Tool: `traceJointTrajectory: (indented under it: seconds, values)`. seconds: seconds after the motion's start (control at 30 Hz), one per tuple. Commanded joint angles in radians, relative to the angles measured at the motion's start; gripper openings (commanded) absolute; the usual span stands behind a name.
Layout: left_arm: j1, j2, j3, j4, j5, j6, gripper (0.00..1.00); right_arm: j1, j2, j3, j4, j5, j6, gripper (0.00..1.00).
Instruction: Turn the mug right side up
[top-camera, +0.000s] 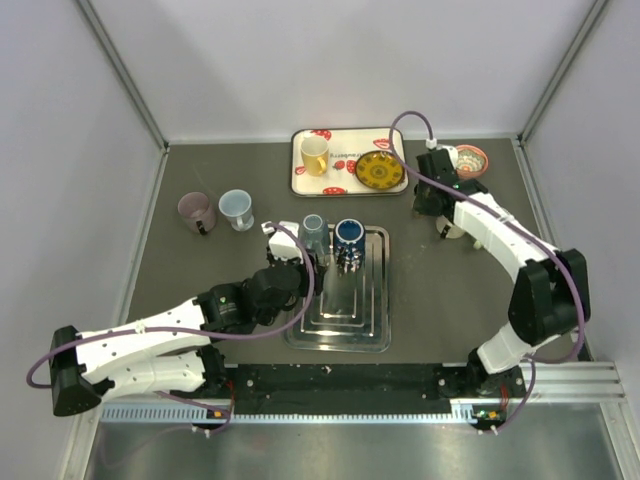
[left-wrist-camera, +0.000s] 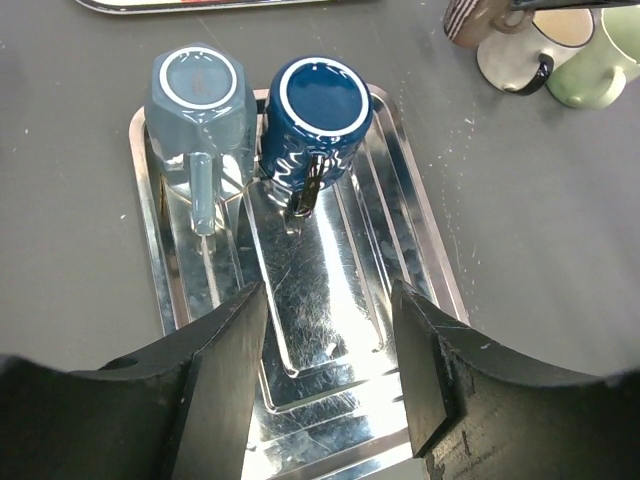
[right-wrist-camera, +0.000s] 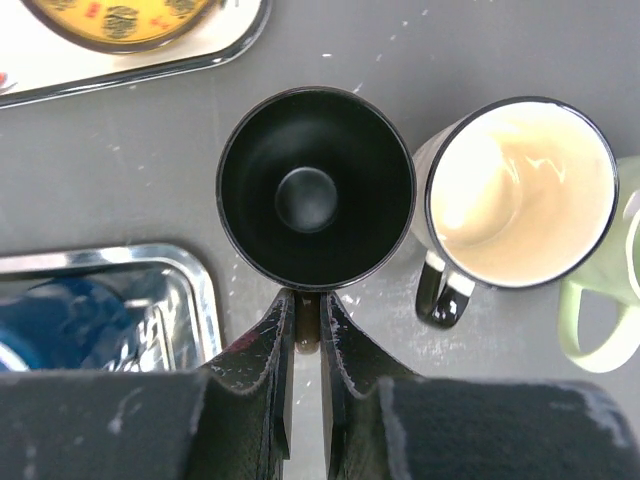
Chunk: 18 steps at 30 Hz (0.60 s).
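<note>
Your R gripper (right-wrist-camera: 307, 305) is clamped on the handle of the black mug (right-wrist-camera: 315, 185), fingers nearly together w/ the handle pinched between them. That mug is mouth-up, far right of the table (top-camera: 440, 290), between the steel tray (right-wrist-camera: 205, 290) and a cream mug (right-wrist-camera: 520, 190). Can't tell if its base sits on the table or just off it. The cream mug is just beside it, also mouth-up, and a green mug (right-wrist-camera: 610, 300) shows at the frame edge past that.

Your L gripper (left-wrist-camera: 325, 335) is partly open, nothing between the fingers (left-wrist-camera: 235, 370), hanging over the near half of the steel tray. At the tray's far end are two mugs bottoms-up, side by side & about touching: grey mug (left-wrist-camera: 200, 100) on the left, blue mug (left-wrist-camera: 320, 110) on the right, both handles pointing toward your L gripper.

Elsewhere: a white tray (top-camera: 300, 182) at the back w/ a yellow mug (top-camera: 315, 155) and a plate (top-camera: 380, 172); a bowl (top-camera: 471, 158) behind the R wrist; a pink mug (top-camera: 196, 211) and a pale cup (top-camera: 237, 208) at far left, both mouth-up.
</note>
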Motion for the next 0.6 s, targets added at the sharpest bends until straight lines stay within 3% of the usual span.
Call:
traceJointTrajectory:
  seconds: [0.0,0.1,0.2,0.37,0.47,0.57]
  values:
    - [0.009,-0.001,-0.019,0.036,-0.039,-0.076,0.57,0.038,-0.146,-0.026,0.03,-0.038,0.04,0.0]
    - [0.017,-0.007,-0.043,0.105,0.001,-0.104,0.52,0.044,-0.24,-0.092,0.042,-0.106,0.08,0.0]
    - [0.028,-0.027,-0.088,0.255,0.101,-0.107,0.54,0.046,-0.395,-0.203,0.133,-0.274,0.116,0.0]
    - [0.034,-0.051,-0.172,0.536,0.225,-0.142,0.79,0.047,-0.612,-0.348,0.255,-0.461,0.191,0.0]
    - [0.034,-0.015,-0.187,0.714,0.326,-0.132,0.8,0.046,-0.759,-0.451,0.369,-0.567,0.256,0.0]
    - [0.034,0.056,-0.163,0.789,0.414,-0.184,0.81,0.049,-0.912,-0.574,0.495,-0.653,0.337,0.0]
